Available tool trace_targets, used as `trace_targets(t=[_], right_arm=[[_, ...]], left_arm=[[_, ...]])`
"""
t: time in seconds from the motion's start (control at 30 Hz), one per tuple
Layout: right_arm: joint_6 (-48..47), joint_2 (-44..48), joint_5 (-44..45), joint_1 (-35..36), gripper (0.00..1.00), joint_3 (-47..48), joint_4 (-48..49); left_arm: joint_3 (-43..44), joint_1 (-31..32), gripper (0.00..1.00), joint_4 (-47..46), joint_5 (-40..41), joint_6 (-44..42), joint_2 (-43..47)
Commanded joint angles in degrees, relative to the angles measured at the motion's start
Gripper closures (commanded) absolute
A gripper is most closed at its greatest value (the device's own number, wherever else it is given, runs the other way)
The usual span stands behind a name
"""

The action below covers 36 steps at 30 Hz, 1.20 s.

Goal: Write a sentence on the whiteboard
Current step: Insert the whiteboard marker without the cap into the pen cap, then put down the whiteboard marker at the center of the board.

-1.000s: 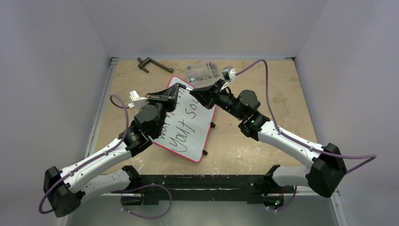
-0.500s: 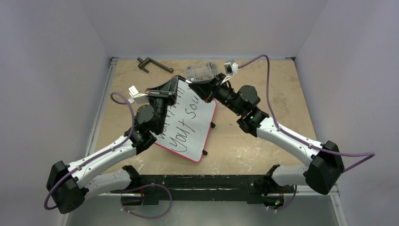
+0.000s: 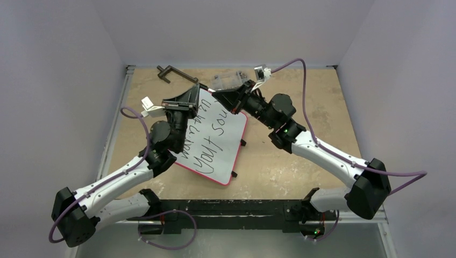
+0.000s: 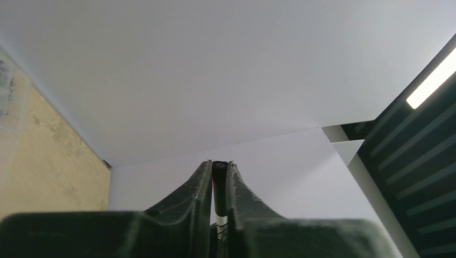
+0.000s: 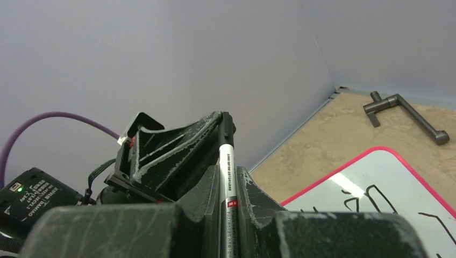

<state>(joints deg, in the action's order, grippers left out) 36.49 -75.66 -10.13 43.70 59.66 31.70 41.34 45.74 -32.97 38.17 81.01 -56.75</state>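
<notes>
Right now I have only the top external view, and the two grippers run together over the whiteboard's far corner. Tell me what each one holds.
Observer: In the right wrist view the right gripper is shut on a marker with a white barrel, black print and a red band.
Operator: Now report the left one.
Observer: In the left wrist view the left gripper is shut on a round black end with a bit of white barrel below it. The right wrist view shows this is the far end of the same marker.
Operator: Check the marker against the board.
Observer: The right wrist view shows the marker's visible length pointing up at the wall. The whiteboard lies lower and to the right, apart from it.
</notes>
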Motion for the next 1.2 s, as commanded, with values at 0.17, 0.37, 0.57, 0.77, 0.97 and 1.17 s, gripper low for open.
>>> trace_targets(t=[0.17, 0.37, 0.57, 0.77, 0.97, 1.17], right_arm=[[-2.9, 2.2, 6.9, 0.9, 1.0, -1.8, -6.2], [-6.0, 5.6, 15.4, 0.9, 1.0, -3.2, -11.1], [-9.8, 8.6, 25.4, 0.7, 1.0, -5.4, -16.4], [-13.4, 11.9, 34.8, -0.3, 1.0, -9.3, -21.3], [-15.0, 12.6, 38.5, -3.1, 1.0, -11.8, -26.6], [-15.7, 11.1, 39.4, -5.1, 1.0, -14.0, -28.6]], left_arm=[[-0.1, 3.6, 0.38, 4.4, -14.3, -3.6, 4.7], [-0.3, 3.6, 0.2, 8.5, -12.8, -5.6, 7.5], [3.3, 3.5, 0.1, 26.0, -9.8, -8.9, 11.2], [10.2, 3.3, 0.01, 46.1, -4.8, -19.8, 13.6], [12.5, 1.7, 0.0, 57.1, 1.8, -37.1, 21.1], [17.6, 1.2, 0.0, 65.5, 3.8, -56.7, 25.4]])
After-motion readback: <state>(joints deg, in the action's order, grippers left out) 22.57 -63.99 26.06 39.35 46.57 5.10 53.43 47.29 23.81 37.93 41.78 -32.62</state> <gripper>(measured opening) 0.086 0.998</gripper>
